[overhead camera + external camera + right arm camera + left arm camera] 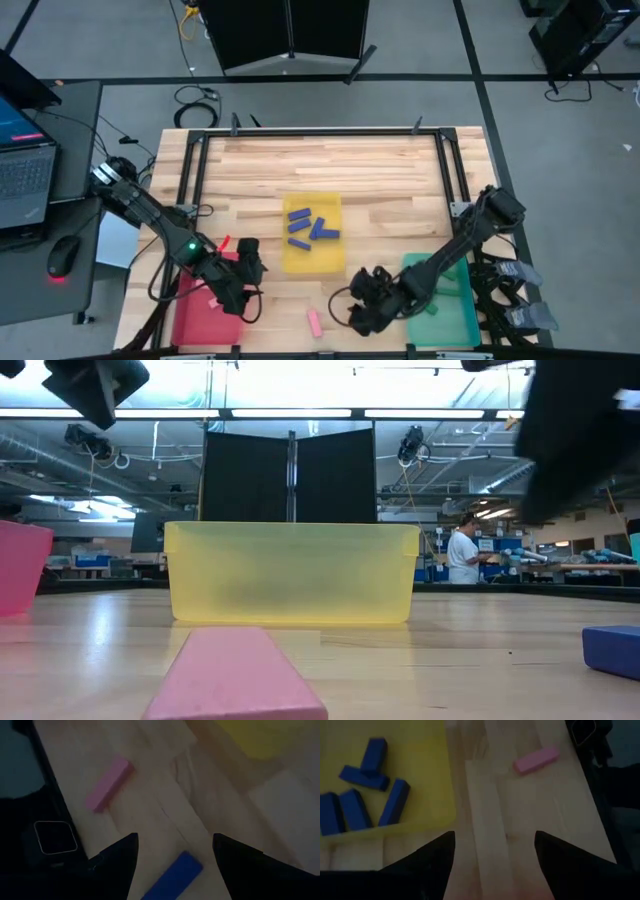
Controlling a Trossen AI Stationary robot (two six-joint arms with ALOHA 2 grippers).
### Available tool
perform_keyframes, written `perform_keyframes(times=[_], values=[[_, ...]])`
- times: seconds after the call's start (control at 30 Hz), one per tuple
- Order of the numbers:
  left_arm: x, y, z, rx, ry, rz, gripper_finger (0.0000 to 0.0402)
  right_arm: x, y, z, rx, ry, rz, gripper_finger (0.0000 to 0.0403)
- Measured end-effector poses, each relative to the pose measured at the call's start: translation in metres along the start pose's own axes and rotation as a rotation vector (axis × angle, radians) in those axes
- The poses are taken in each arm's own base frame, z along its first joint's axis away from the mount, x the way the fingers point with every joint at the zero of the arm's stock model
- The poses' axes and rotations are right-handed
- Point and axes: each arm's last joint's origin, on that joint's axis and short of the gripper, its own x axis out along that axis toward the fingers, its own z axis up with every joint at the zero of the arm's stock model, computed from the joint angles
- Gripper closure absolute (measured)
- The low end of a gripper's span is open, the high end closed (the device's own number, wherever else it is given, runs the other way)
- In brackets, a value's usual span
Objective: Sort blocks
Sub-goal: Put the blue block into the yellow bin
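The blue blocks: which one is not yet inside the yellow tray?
The single blue block lying on the bare wood between the right gripper's open fingers, near the pink block. The other blue blocks lie inside the yellow tray.

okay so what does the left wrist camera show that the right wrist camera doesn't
Only the left wrist view shows the inside of the yellow tray, with five blue blocks lying in it. Only the right wrist view shows a loose blue block on the wooden table, between the right gripper's open fingers; there the yellow tray is just a corner. Both show the pink block lying on the table, and both grippers open and empty; the left gripper is above bare wood.
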Motion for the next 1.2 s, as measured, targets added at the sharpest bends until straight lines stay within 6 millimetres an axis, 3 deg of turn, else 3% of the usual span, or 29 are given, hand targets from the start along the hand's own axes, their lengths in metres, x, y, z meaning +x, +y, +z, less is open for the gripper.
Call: perform_keyframes(times=[0.3, 0.53, 0.8, 1.03, 1.2], values=[[-0.001, -0.002, 0.005, 0.006, -0.045, -0.014, 0.0122, 0.004, 0.011, -0.007, 0.122, -0.084, -0.036, 0.0134], [-0.001, -0.003, 0.004, 0.005, -0.044, -0.016, 0.0122, 0.014, 0.035, -0.007, 0.126, -0.086, -0.05, 0.0134], [-0.001, -0.003, 0.004, 0.01, -0.043, -0.016, 0.0122, 0.01, 0.059, -0.013, 0.172, 0.002, -0.282, 0.0134], [-0.001, -0.003, 0.004, 0.035, -0.045, -0.015, 0.0122, 0.031, 0.063, -0.024, 0.202, 0.119, -0.463, 0.0134], [-0.001, -0.003, 0.004, 0.056, -0.047, -0.015, 0.0122, 0.039, 0.066, -0.027, 0.236, 0.115, -0.472, 0.0134]])
